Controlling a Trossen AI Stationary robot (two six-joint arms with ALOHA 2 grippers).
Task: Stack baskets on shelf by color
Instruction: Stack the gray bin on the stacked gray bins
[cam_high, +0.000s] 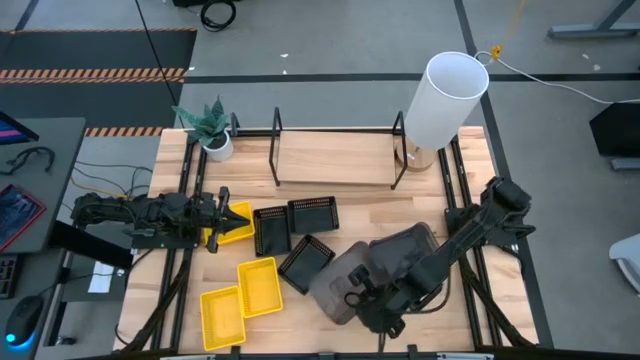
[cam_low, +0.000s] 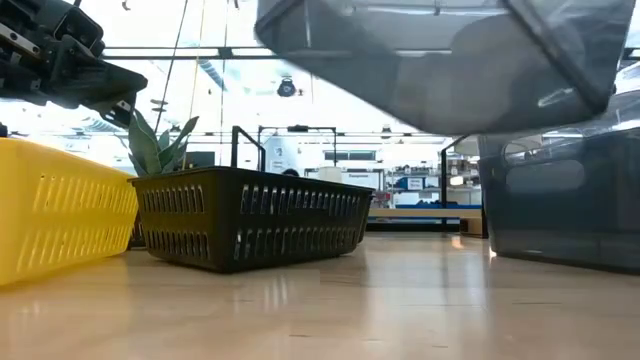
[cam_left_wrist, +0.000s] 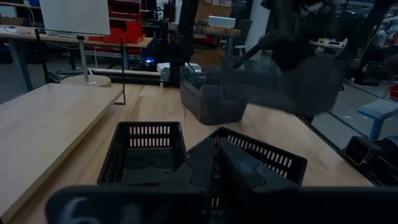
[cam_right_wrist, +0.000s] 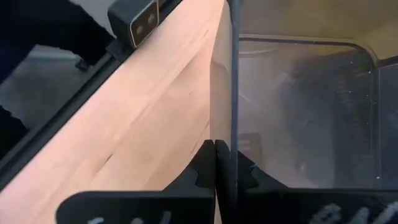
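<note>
The shelf (cam_high: 335, 158) runs along the far side of the table in the high view, its board bare between the black uprights. Nearer, we see three black baskets (cam_high: 313, 213) and three yellow baskets (cam_high: 258, 284) close-packed, with open wood along the right edge. The right gripper (cam_high: 372, 300) clamps a grey basket (cam_high: 345, 285) lifted over another; the left gripper (cam_high: 228, 221) hovers closed above a yellow basket.

Low view — the raised grey basket (cam_low: 440, 70) fills the top, cut off.

Left wrist view — fingers (cam_left_wrist: 242, 169) pressed together.

Right wrist view: fingers (cam_right_wrist: 202, 165) pinch the grey rim (cam_right_wrist: 234, 93).
</note>
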